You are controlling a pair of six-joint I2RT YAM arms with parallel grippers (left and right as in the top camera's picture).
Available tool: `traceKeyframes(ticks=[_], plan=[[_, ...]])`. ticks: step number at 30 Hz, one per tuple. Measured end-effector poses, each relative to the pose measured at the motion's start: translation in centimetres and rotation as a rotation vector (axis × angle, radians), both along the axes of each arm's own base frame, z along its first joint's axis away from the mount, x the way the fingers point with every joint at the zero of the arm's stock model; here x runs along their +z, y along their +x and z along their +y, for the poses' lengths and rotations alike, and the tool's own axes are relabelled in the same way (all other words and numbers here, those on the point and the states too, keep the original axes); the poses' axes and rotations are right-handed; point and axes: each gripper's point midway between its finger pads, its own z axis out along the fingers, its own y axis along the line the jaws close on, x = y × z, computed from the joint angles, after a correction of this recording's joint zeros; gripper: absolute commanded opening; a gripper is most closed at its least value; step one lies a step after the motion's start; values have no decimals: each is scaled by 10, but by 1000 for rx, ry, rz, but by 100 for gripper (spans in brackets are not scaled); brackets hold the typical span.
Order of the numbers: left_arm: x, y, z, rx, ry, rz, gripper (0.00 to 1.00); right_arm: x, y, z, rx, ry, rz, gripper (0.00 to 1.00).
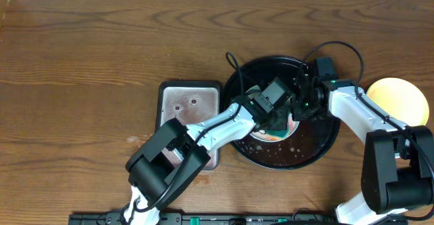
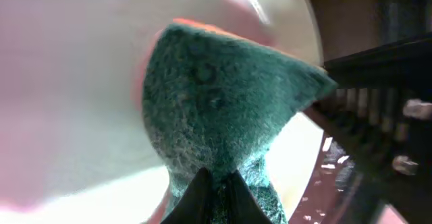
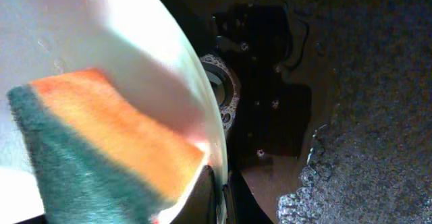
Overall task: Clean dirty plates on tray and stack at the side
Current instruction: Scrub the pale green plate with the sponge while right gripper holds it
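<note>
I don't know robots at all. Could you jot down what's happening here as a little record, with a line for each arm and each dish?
left gripper: shut on sponge, orange side pressed to the pale plate
right gripper: shut on the pale plate's rim
pale plate: inside the black tray
black tray: wet, speckled with suds
yellow plate: on the tabletop, right of the tray
metal pan: left of the tray, no sponge in it

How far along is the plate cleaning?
Done, seemingly: a yellow plate sits on the table outside the tray. In hand: the left end effector presses a sponge on a pale plate in the tray while the right end effector pinches its rim. Left: finishing and stacking it; no third plate shows.
</note>
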Motion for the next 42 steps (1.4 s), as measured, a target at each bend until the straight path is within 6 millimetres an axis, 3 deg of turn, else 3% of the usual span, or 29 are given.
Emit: traceKeyframes(ticks=[4,9,16,24,28,34,39,42], plan=[[-1,4,18,7,101,-32,7,0,0,0,0,2,0,1],[-4,19,60,42,296,-114,7,0,0,1,1,3,-1,1],[11,34,96,57,512,-206,7,0,-1,3,4,14,5,1],[41,47,100,52,582,-238,7,0,-1,4,8,15,5,1],[47,40,98,36,545,-196,7,0,-1,4,8,15,3,1],[91,13,115,17,510,-153,7,0,-1,4,7,15,1,1],[140,-8,157,52,518,-139,7,0,0,4,0,16,2,1],[160,-6,187,122,516,-154,7,0,0,4,-27,19,4,1]])
